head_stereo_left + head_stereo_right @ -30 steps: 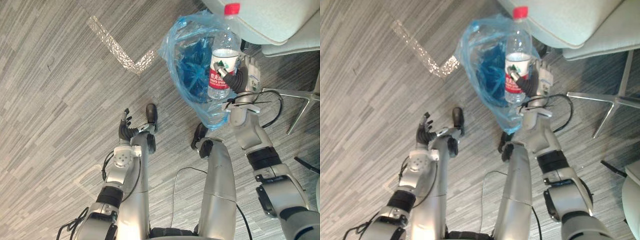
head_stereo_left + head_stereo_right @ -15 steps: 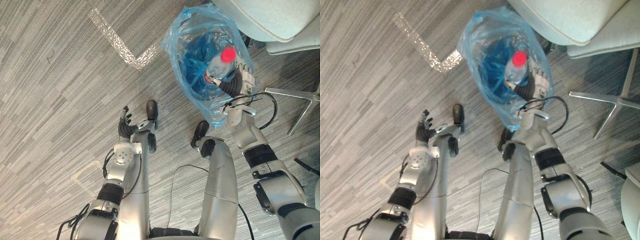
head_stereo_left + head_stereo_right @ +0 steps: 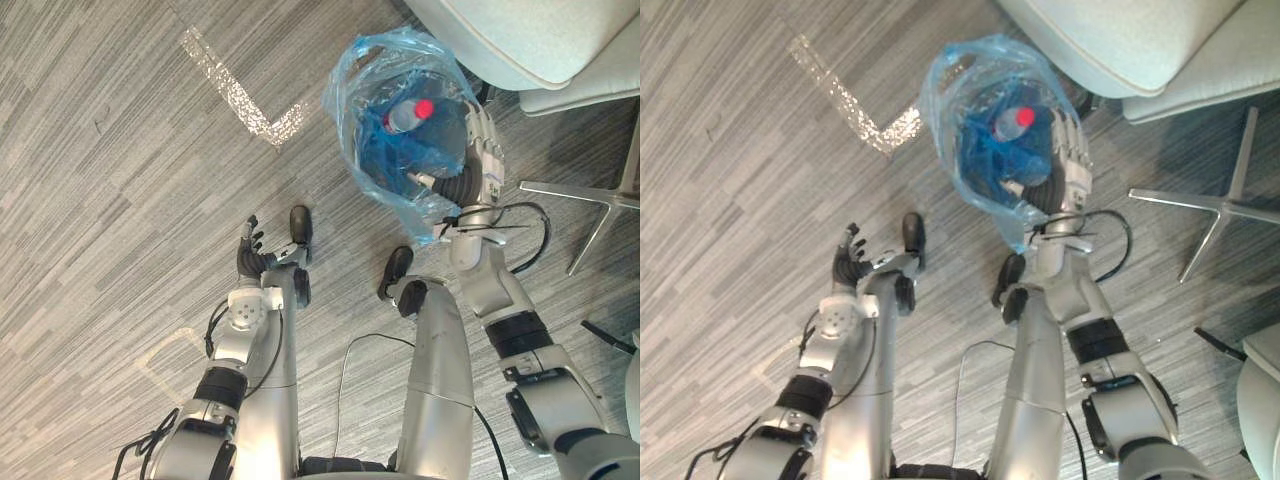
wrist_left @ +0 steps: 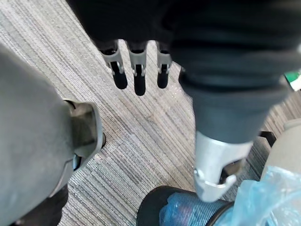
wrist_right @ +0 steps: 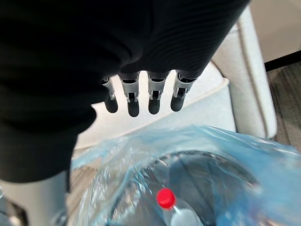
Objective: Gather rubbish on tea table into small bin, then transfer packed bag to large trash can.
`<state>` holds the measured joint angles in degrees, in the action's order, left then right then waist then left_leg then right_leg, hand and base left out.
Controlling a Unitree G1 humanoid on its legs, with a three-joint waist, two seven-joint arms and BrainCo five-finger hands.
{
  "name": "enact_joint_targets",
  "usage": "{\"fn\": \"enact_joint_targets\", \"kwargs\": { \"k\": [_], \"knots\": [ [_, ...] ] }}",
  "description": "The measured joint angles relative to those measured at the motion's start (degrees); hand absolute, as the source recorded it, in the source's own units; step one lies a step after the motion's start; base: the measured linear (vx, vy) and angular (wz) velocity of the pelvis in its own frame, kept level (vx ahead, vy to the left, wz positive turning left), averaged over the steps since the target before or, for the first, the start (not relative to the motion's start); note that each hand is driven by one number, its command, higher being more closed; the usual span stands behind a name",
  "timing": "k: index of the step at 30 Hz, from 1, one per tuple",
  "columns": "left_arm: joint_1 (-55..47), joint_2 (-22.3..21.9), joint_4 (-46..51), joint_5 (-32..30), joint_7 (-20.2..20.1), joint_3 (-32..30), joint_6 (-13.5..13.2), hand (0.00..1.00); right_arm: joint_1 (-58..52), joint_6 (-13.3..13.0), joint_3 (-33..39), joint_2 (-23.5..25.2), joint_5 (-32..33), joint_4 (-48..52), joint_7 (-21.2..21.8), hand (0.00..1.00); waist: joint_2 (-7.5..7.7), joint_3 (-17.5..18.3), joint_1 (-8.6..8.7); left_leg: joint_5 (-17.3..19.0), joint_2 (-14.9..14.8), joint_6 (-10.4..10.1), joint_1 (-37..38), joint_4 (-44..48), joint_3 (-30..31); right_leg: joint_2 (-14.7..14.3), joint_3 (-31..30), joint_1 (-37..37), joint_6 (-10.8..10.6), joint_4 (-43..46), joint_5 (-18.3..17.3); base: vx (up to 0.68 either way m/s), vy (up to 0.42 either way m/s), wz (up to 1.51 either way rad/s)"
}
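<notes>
The bottle (image 3: 403, 116) lies inside the blue bag (image 3: 342, 98) that lines the bin (image 4: 149, 209). It rests loose on the crumpled plastic and nothing holds it. Its long axis is tilted. The red cap (image 5: 165, 197) is the higher end and points toward the bag's right rim and the chair (image 3: 520, 40) behind.

The right robot hand (image 3: 484, 150) hangs at that right rim, above the bottle and just to its right, so the bottle lies down and to the left of the palm. Its fingers (image 5: 133, 100) are straight, side by side and empty, pointing away from the robot toward the chair. From the head views it may be brushing the plastic at the rim, but I cannot tell contact from a near miss.

The left robot hand (image 3: 250, 253) hangs low over the floor (image 3: 120, 200), well apart from the bin. Its fingers (image 4: 136, 76) are loosely extended and hold nothing.

By my reading, the bottle is delivered, so this piece of rubbish is done. Whatever comes next, whether fetching more or closing the bag, the right arm is much the nearer to the bag. A grab at the rim would call for curling the fingers down and to the left onto the plastic edge, clear of the upturned cap.
</notes>
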<state>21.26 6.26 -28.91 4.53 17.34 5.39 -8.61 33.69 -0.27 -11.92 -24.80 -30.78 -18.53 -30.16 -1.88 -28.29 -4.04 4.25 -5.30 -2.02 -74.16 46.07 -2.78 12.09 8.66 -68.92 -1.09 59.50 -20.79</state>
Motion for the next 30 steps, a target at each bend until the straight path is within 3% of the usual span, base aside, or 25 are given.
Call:
{"fn": "enact_joint_targets", "kwargs": {
  "k": [6, 12, 24, 30],
  "knots": [
    [0.1, 0.3, -0.1, 0.0, -0.1, 0.0, 0.1, 0.00, -0.6, -0.9, -2.3, -0.6, -3.1, -0.6, 2.8, 0.00, 0.01, 0.0, 0.13, -0.9, -0.4, 0.0, 0.1, -1.6, 0.1, -0.3, 0.6, -0.3, 0.7, -0.9, 0.7, -0.04, -0.007, 0.00],
    [0.1, 0.6, -0.2, 0.2, -0.1, 0.0, -0.2, 0.00, 1.5, -1.4, -7.1, -1.9, -5.5, -7.3, 4.9, 0.00, 0.30, 0.6, 0.09, -2.3, -0.4, -0.4, -0.8, -3.9, -0.2, -0.3, 0.7, -1.7, 1.0, -2.1, 1.4, -0.01, -0.003, 0.01],
    [1.1, 2.0, -0.4, 6.4, -0.1, -1.1, -2.2, 0.00, 8.0, 0.8, -11.0, -2.7, -8.2, -20.5, 6.6, 0.00, 0.52, 0.8, -0.14, -3.7, -0.1, -0.5, -3.8, -5.3, 0.3, 0.1, 2.0, -4.5, 1.2, -2.0, 1.5, -0.04, 0.006, 0.05],
    [1.7, 2.1, -1.6, 6.8, -0.1, -2.2, -2.2, 0.00, 8.7, 1.2, -11.3, -2.7, -9.3, -21.2, 6.7, 0.00, 0.53, 0.8, -0.38, -4.0, -0.1, -0.8, -4.2, -5.3, 0.4, 0.1, 2.1, -5.1, 1.3, -1.9, 1.6, -0.05, 0.016, 0.00]
  ]
}}
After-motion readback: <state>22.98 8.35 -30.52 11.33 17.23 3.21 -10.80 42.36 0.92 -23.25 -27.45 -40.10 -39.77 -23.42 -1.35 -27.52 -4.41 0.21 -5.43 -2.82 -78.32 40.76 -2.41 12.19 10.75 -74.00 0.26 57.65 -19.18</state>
